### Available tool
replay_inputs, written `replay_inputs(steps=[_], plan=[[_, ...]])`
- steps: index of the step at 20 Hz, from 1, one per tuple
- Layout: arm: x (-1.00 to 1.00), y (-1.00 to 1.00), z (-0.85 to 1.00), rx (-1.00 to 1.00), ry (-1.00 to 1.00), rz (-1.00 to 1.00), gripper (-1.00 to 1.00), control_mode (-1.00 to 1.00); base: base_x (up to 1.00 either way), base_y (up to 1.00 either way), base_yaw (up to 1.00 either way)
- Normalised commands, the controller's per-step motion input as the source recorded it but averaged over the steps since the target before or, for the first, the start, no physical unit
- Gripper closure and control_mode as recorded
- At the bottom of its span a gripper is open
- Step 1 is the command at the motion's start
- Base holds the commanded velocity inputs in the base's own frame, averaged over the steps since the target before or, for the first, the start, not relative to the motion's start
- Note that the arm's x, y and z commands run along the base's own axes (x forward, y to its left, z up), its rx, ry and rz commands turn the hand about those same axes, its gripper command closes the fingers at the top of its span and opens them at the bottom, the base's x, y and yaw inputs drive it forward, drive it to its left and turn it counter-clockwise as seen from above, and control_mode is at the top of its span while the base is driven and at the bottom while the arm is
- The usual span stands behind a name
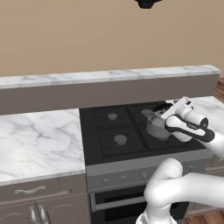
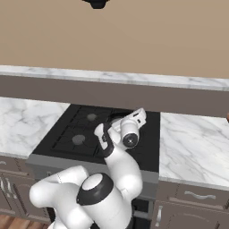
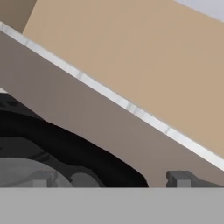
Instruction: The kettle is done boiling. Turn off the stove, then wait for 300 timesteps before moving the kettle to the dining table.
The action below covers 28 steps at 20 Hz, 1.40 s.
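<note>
The black four-burner gas cooktop with dark grates (image 1: 127, 131) sat between two stretches of white-grey veined marble counter (image 1: 39, 144), with its grey steel front panel of small knobs (image 1: 131, 176) below and the oven door handle beneath that. In the left base view, the small squat grey metal kettle with a rounded body and black arched handle (image 1: 154, 124) stood on the right-hand side of the cooktop, at about 3 o'clock from the front-left burner, partly hidden behind the white arm's wrist. In the right base view the kettle itself could not be made out clearly, being covered by the arm. The two-finger gripper (image 1: 175, 105) was over the kettle, at roughly 1 o'clock from its body in the left base view; whether it touched the kettle could not be told. In the hand view the two dark finger tips (image 3: 178, 179) stood far apart at the bottom edge, one at 7 o'clock and one at 5 o'clock, so the fingers were spread wide and nothing was clasped between them. The black handle arched through that view at about 8 o'clock with the grey body beneath it. Behind the cooktop ran a taupe back wall topped by a narrow raised marble ledge (image 1: 109, 76), with a tan wall (image 1: 109, 35) above.
</note>
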Motion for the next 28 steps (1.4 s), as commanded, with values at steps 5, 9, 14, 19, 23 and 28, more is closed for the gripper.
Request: replay_inputs(steps=[5, 9, 14, 19, 23, 28], plan=[[0.00, 0.00, -0.22, -0.01, 0.00, 0.00, -1.00, -1.00, 0.00, 0.00, 0.00], [0.00, 0.00, -0.24, -0.03, 0.00, 0.00, -1.00, -1.00, 0.00, 0.00, 0.00], [0.00, 0.00, -0.30, -0.07, 0.00, 0.00, -1.00, -1.00, 0.00, 0.00, 0.00], [0.00, 0.00, -0.39, -0.09, 0.02, 0.00, -1.00, -1.00, 0.00, 0.00, 0.00], [0.00, 0.00, -0.40, -0.08, 0.01, 0.00, -1.00, -1.00, 0.00, 0.00, 0.00], [0.00, 0.00, -0.42, -0.07, 0.02, 0.00, -1.00, -1.00, 0.00, 0.00, 0.00]])
